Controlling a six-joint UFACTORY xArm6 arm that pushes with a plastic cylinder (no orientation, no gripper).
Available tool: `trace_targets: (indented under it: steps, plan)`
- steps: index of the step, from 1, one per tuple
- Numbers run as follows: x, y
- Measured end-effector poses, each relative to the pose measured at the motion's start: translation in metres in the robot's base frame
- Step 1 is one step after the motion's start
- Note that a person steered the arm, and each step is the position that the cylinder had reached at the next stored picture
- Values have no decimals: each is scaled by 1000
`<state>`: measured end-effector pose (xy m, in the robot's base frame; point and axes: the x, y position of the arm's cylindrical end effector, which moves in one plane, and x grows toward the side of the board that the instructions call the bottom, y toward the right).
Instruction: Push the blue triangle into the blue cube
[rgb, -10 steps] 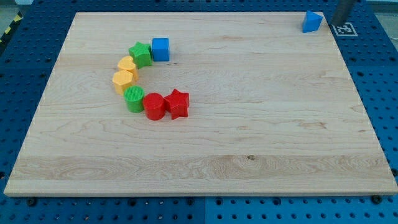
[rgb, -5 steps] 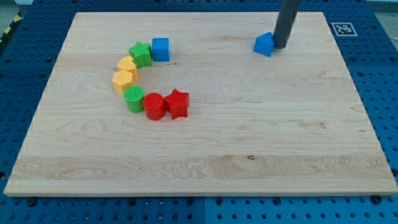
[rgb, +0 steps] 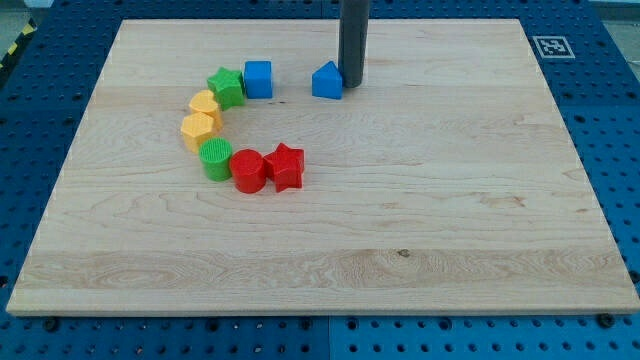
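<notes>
The blue triangle (rgb: 326, 81) lies on the wooden board near the view's top, a little left of centre. My tip (rgb: 352, 85) touches its right side; the dark rod rises straight up out of the view. The blue cube (rgb: 258, 79) sits to the left of the triangle, with a gap of about one block width between them. The cube touches a green block (rgb: 227, 87) on its left.
Left of centre, blocks form a curved chain below the cube: the green block, two yellow blocks (rgb: 203, 104) (rgb: 198, 129), a green cylinder (rgb: 216, 159), a red cylinder (rgb: 248, 170) and a red star (rgb: 287, 166). A marker tag (rgb: 552, 46) sits off the board's top right corner.
My tip has pushed the blue triangle leftwards from the board's top right corner to near the blue cube. The other blocks have not moved.
</notes>
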<state>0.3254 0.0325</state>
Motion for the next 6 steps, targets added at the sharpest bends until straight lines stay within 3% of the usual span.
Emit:
trace_targets:
  steps: [6]
  plan:
    - [8, -34]
